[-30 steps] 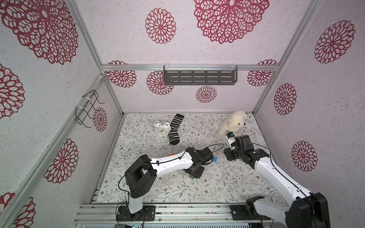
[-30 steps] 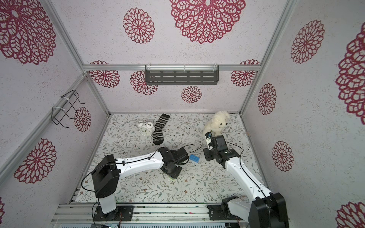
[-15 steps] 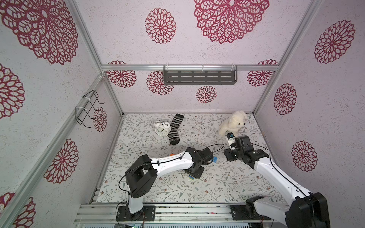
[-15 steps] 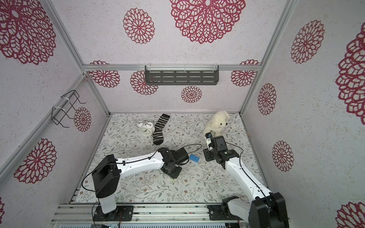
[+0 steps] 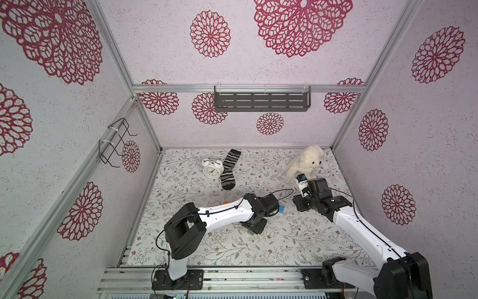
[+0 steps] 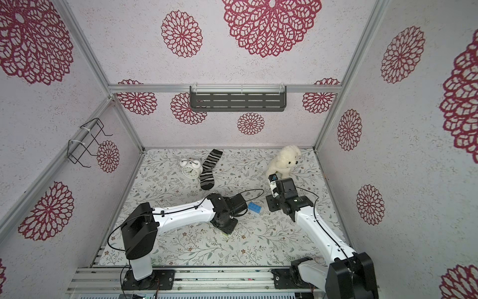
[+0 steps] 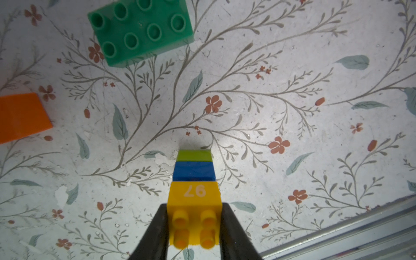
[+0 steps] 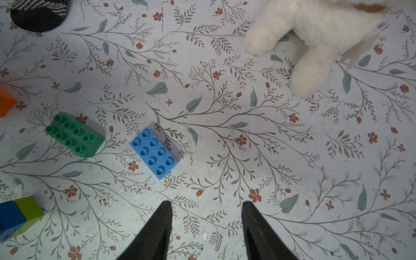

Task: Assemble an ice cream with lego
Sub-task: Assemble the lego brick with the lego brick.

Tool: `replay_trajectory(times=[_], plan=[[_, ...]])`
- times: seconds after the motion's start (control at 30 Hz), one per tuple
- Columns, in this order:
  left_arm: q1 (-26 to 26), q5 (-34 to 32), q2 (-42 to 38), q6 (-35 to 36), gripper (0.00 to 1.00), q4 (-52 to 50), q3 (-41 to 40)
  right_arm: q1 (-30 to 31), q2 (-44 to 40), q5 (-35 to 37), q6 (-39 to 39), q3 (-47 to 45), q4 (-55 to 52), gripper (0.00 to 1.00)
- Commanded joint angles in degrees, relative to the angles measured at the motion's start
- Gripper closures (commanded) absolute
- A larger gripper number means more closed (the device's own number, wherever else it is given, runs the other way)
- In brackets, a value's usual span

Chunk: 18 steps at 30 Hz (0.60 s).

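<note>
My left gripper (image 7: 194, 206) is shut on the yellow brick (image 7: 194, 195), the top of a short stem joined to a blue brick (image 7: 193, 172) and a lime brick (image 7: 194, 155) that reaches the mat. In a top view the left gripper (image 5: 252, 229) points down over this stem. A dark green long brick (image 7: 140, 31) and the orange piece (image 7: 21, 117) lie loose beyond it. The light-blue long brick (image 8: 155, 153) lies studs up ahead of my right gripper (image 8: 206, 209), which hovers open and holds nothing. In both top views that brick (image 5: 281, 209) (image 6: 254, 208) lies between the two arms.
A white plush dog (image 5: 306, 164) sits at the back right, close behind the right arm. An alarm clock (image 5: 212, 169) and a striped sock (image 5: 229, 169) lie at the back middle. A metal rail (image 7: 360, 229) borders the mat's front edge near the left gripper.
</note>
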Motion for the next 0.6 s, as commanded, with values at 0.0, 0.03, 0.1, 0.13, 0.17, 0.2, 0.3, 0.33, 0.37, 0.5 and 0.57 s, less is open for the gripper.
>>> replay_trajectory(times=[0.0, 0.03, 0.1, 0.13, 0.17, 0.2, 0.3, 0.33, 0.37, 0.5, 0.57], plan=[[-0.74, 0.32, 1.31, 0.05, 0.78, 1.75, -0.29, -0.46, -0.58, -0.71, -0.36, 0.09, 0.86, 0.46], [-0.68, 0.49, 1.39, 0.04, 0.78, 1.90, -0.33, -0.45, -0.51, -0.69, -0.35, 0.10, 0.86, 0.46], [-0.68, 0.51, 1.57, 0.16, 0.78, 1.82, -0.42, -0.44, -0.50, -0.73, -0.35, 0.10, 0.86, 0.46], [-0.68, 0.49, 1.65, 0.17, 0.78, 1.82, -0.48, -0.46, -0.42, -0.78, -0.35, 0.15, 0.86, 0.46], [-0.68, 0.49, 1.74, 0.23, 0.78, 1.72, -0.58, -0.46, -0.38, -0.78, -0.35, 0.15, 0.86, 0.46], [-0.68, 0.51, 1.83, 0.26, 0.78, 1.69, -0.72, -0.38, -0.39, -0.78, -0.35, 0.08, 0.95, 0.46], [-0.69, 0.78, 2.14, 0.37, 0.78, 1.51, -1.03, -0.39, -0.37, -0.78, -0.34, 0.10, 0.93, 0.46], [-0.74, 0.91, 2.18, 0.32, 0.78, 1.55, -1.18, -0.46, -0.34, -0.78, -0.35, 0.03, 0.95, 0.46], [-0.69, 1.10, 2.26, 0.37, 0.78, 1.56, -1.36, -0.44, -0.34, -0.86, -0.35, 0.01, 0.94, 0.46], [-0.68, 1.48, 2.53, 0.38, 0.78, 1.54, -2.13, -0.46, -0.34, -0.95, -0.36, 0.05, 0.93, 0.46], [-0.69, 1.74, 2.79, 0.44, 0.78, 1.56, -2.35, -0.40, -0.32, -1.03, -0.34, 0.03, 1.03, 0.46]])
